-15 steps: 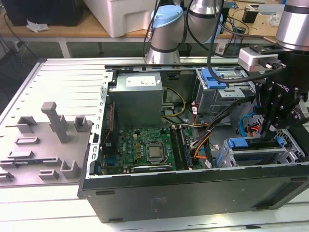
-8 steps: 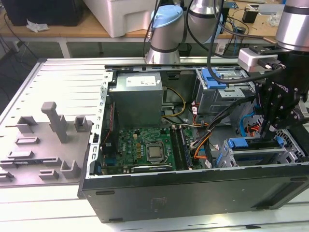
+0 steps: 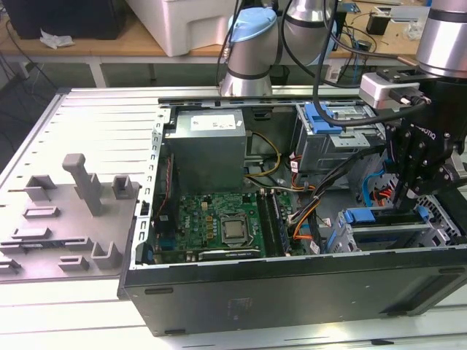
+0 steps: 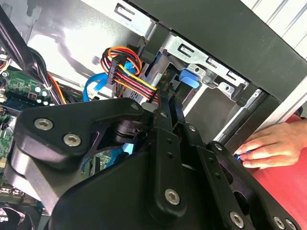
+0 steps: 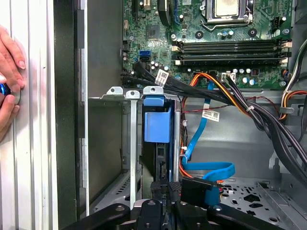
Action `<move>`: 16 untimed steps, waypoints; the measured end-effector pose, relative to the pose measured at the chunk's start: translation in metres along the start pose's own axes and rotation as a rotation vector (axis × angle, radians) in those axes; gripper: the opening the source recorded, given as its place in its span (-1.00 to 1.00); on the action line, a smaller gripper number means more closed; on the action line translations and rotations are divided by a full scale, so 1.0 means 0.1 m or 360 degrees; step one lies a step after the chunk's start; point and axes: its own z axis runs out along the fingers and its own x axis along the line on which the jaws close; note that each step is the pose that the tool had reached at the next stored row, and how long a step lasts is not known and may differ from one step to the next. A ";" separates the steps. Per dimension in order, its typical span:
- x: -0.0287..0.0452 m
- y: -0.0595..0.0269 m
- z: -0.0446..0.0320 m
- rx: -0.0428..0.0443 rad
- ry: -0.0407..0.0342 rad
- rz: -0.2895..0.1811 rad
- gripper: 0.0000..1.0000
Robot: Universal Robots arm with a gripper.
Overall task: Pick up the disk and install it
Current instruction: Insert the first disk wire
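By the bench (image 3: 95, 117) edge at the exterior view's left lies a grey fixture plate (image 3: 66, 219); beside it the open computer case (image 3: 292, 292) spans to the right edge. At the case's right end the disk (image 5: 157, 122) stands on edge in the drive cage (image 5: 115, 91). The gripper (image 3: 405, 195), fingers pressed together, sits at the disk's edge. A person's hand (image 5: 9, 67) rests on the bench beside the case
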 end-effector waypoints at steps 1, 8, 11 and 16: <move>0.000 -0.001 0.000 0.0000 0.0000 0.0000 -0.66; -0.001 -0.004 0.006 0.0002 0.0001 0.0000 -0.66; -0.002 -0.002 0.009 0.0003 -0.0001 0.0002 -0.66; 0.002 -0.002 0.012 0.0003 -0.0002 0.0003 -0.66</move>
